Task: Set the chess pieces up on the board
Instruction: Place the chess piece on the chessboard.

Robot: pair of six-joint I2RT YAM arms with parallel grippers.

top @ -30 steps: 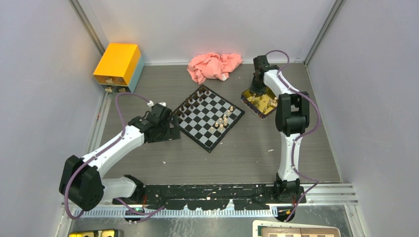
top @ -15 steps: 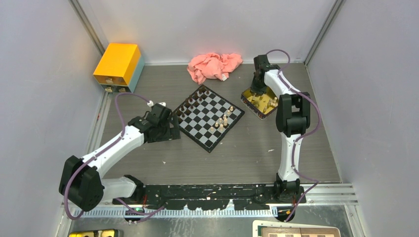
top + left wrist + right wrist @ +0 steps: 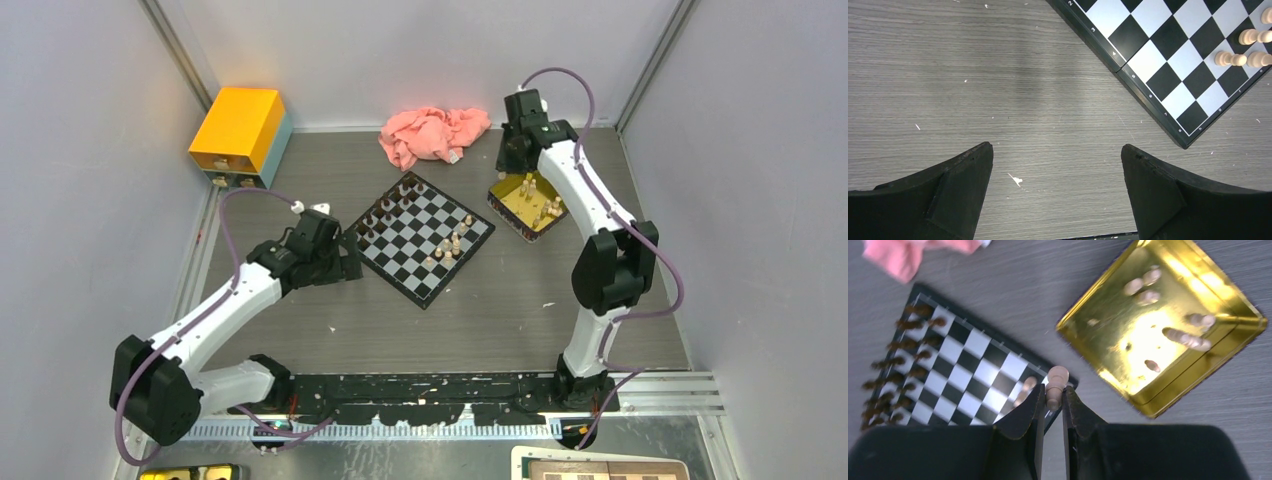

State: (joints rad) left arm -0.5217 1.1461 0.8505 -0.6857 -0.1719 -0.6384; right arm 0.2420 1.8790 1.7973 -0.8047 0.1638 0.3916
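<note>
Top view: board [image 3: 425, 237] in middle of surface [image 3: 480, 320], dark pieces [image 3: 385, 212] on its far-left rows, pale pieces [image 3: 450, 243] near its right corner; my L hand [image 3: 350, 262] just beside board; my R hand [image 3: 510, 165] by yellow tray [image 3: 520, 215].
L wrist: hand spread wide, holding nothing; board corner upper right.
R wrist: hand narrow, pinching pale pawn [image 3: 1055, 381], raised over board's corner; other pale pieces in tray.

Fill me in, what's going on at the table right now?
The right gripper is shut on a pale chess piece, held up between the yellow tray and the board. The left gripper hangs open over bare table beside the board. Dark pieces line one board edge; a few pale ones stand opposite.
</note>
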